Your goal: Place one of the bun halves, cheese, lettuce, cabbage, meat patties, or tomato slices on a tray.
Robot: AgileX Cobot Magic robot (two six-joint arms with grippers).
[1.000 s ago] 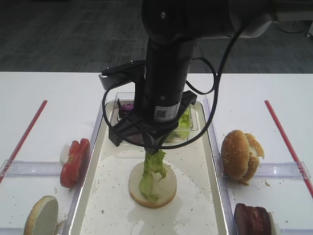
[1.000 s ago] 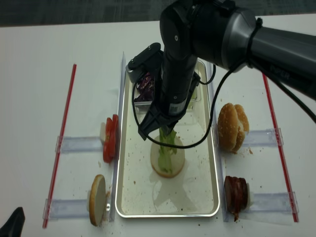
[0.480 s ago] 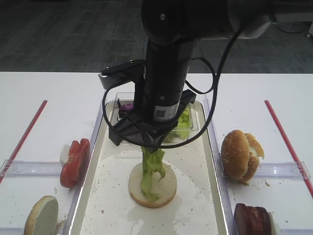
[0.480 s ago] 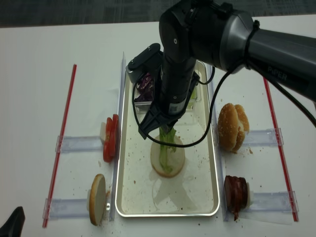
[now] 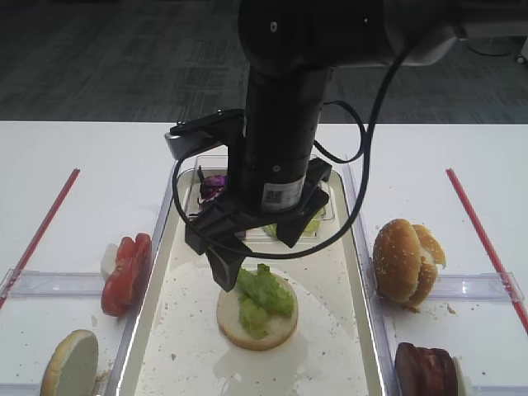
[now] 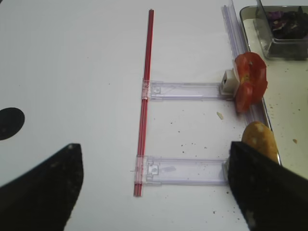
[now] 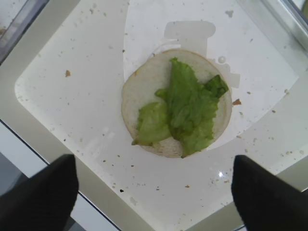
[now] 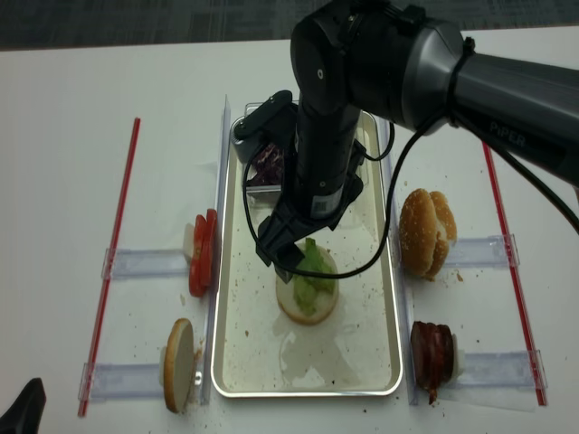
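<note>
A bun half (image 5: 238,320) lies cut face up in the middle of the tray (image 5: 186,330), and a light green lettuce (image 5: 264,297) piece rests on top of it. My right gripper (image 5: 257,252) hangs just above them, open, with nothing between its fingers. In the right wrist view the lettuce (image 7: 185,113) covers much of the bun half (image 7: 142,91), and the right gripper (image 7: 154,199) has its dark fingertips (image 7: 41,195) far apart. My left gripper (image 6: 154,192) is open and empty over the bare table, left of the tray.
Tomato slices (image 8: 201,253) and another bun half (image 8: 178,375) stand on clear holders left of the tray. Bun halves (image 8: 425,231) and meat patties (image 8: 432,353) stand to its right. A clear tub with purple cabbage (image 5: 213,183) and more lettuce sits at the tray's far end. Red strips (image 8: 113,262) line both sides.
The right gripper has opened and let go of the lettuce. The leaf, which hung upright from the shut jaws, now lies folded on the bun half. The left arm has not moved.
</note>
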